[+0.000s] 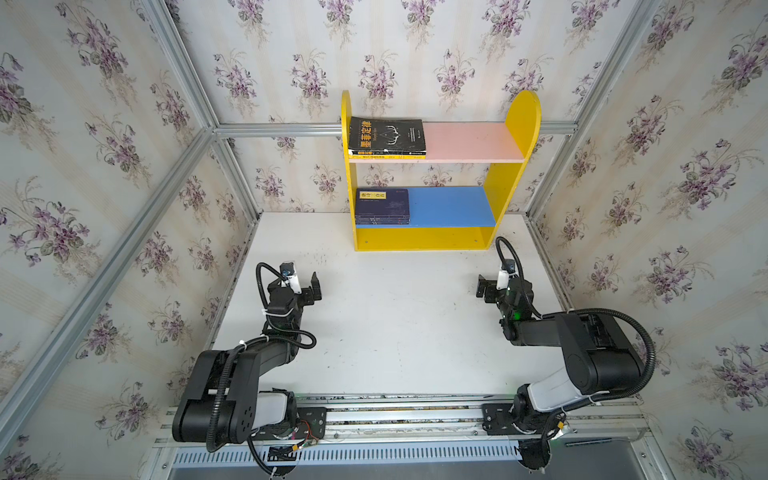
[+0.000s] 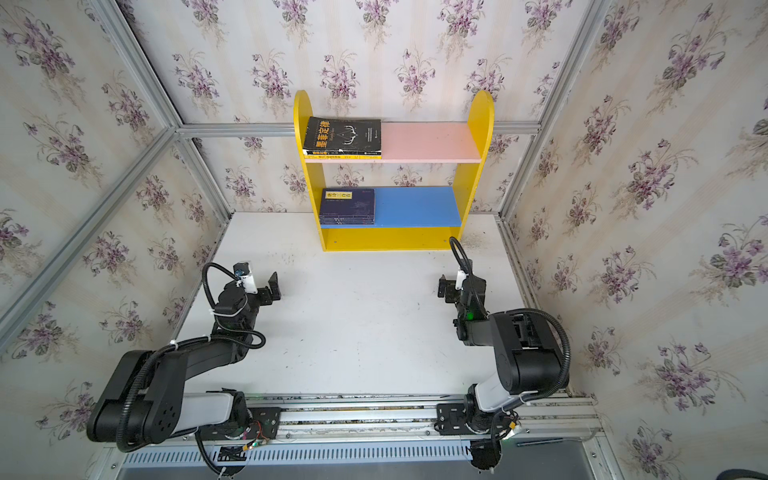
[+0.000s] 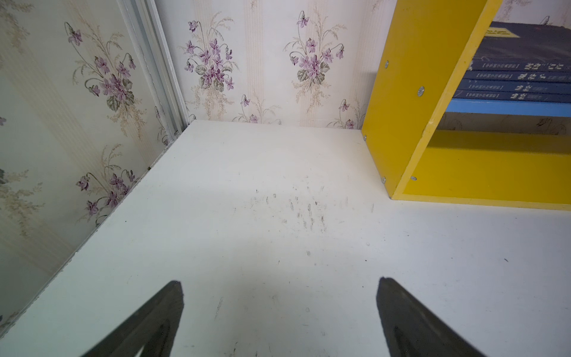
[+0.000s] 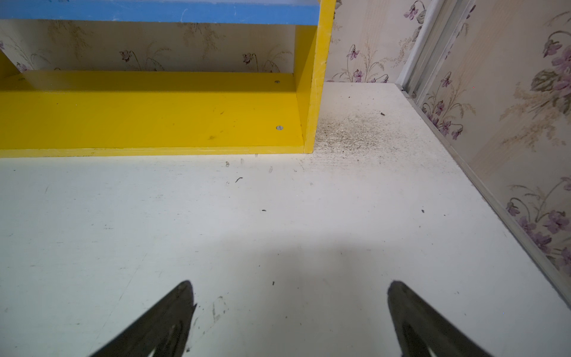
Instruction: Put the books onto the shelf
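Observation:
The shelf (image 1: pixel 524 120) (image 2: pixel 478 120) stands at the back of the white table in both top views. A black book (image 1: pixel 386 135) (image 2: pixel 343 135) lies flat on the left of its pink board, with a yellow book's edge (image 1: pixel 386 156) under it. Several navy books (image 1: pixel 382 205) (image 2: pixel 348 204) (image 3: pixel 519 80) are stacked flat on the left of the blue board (image 4: pixel 154 14). My left gripper (image 1: pixel 316 286) (image 2: pixel 276 287) (image 3: pixel 279 282) and right gripper (image 1: pixel 481 286) (image 2: pixel 441 286) (image 4: pixel 289 286) hover open and empty over the table, well in front of the shelf.
Flowered walls with aluminium posts (image 1: pixel 232 166) close in the table (image 1: pixel 395 324) on the left, right and back. The shelf's yellow base (image 4: pixel 154 117) holds nothing. A rail (image 1: pixel 395 411) carrying both arm bases runs along the front edge.

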{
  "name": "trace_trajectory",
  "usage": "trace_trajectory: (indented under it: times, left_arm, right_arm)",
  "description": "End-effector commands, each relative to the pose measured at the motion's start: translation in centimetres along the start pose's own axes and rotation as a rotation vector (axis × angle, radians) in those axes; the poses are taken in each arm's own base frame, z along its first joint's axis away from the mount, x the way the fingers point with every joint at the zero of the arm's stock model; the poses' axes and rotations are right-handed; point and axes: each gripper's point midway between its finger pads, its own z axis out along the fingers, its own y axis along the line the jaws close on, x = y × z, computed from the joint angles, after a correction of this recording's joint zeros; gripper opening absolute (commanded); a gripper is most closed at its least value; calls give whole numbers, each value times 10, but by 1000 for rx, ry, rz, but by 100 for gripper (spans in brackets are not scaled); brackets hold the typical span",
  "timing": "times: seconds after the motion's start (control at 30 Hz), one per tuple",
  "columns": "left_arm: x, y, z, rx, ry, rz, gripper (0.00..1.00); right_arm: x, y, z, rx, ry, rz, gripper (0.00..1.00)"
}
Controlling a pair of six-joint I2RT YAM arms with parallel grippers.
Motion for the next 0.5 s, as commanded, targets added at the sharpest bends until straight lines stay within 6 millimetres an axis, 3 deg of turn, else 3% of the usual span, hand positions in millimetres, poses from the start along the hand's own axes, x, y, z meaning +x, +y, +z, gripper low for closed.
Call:
trace_trajectory:
  times: [0.0,0.47]
  left_arm:
    - [-7,-1,-1,8,-29,8,99]
    - [-8,-1,-1,7,-30,9,99]
  right_arm:
    - [-15,1,0,-1,-56,-1,100]
    - [-16,4,1,-21,-53,-11,100]
